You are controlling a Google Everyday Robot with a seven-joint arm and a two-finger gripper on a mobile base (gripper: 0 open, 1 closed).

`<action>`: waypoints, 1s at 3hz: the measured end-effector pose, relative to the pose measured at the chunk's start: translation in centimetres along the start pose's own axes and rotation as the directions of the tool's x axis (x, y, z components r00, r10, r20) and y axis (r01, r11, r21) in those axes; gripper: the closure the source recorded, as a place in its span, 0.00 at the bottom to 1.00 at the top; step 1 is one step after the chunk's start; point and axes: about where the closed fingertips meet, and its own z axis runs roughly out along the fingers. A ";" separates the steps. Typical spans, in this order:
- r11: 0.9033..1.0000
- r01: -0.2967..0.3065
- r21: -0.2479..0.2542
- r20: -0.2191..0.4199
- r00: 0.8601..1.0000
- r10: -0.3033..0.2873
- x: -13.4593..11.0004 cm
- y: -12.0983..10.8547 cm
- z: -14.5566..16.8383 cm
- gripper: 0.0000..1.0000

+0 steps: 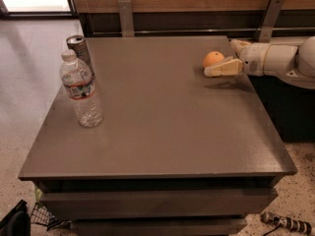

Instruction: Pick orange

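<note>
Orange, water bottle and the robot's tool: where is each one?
orange (213, 59), camera view, middle of its peel.
water bottle (79, 88), camera view, on its label.
tool (225, 62), camera view, between its open fingertips, right by the orange at the table's far right.

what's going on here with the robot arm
A white robot arm reaches in from the right; its open gripper is at the small round orange fruit near the far right edge of the grey table. The fruit sits on the table, not yet gripped. A clear plastic water bottle and a metal can stand on the left side.
</note>
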 end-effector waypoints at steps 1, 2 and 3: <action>1.000 -0.001 0.003 0.008 1.000 0.001 0.5 -0.7 1.0 0.00; 1.000 -0.010 0.002 0.018 1.000 0.010 1.3 -0.4 1.4 0.15; 1.000 -0.018 -0.008 0.023 1.000 0.019 2.2 0.8 1.9 0.47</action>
